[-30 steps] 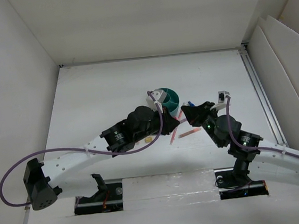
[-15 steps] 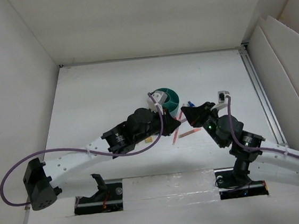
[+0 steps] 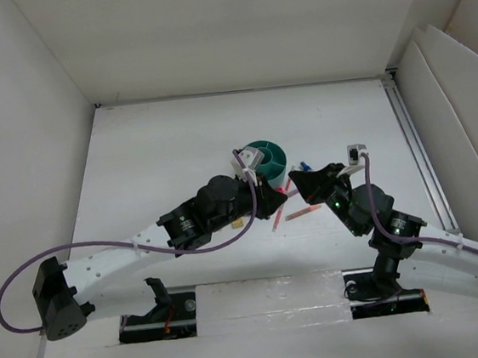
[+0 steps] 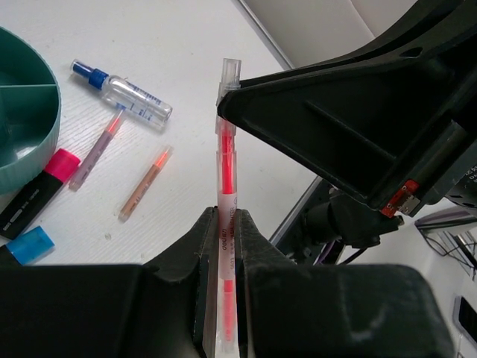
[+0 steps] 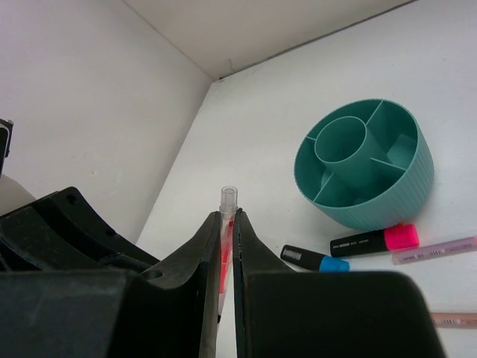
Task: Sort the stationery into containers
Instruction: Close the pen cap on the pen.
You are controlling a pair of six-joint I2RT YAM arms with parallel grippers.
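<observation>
**Reference:** the teal organizer. Nothing is seen in those of its compartments that show.

**Loose items:** A pink-ended marker and a blue-ended marker are found lying flat just beside its wall. Two thin pens and a small bottle lie farther right of it. All are on the table, not yet sorted.

**Held item:** Right of these, clear of the organizer, a pink-orange pen is pinched at its barrel by the left gripper, fingers pressed onto it. The same pen is pinched near its clear-tipped end by the right gripper, fingers likewise closed on it.

**Assessment:** The double hold is judged to be a hand-over or re-grip, so that the pen can be dropped upright into a compartment.
</observation>
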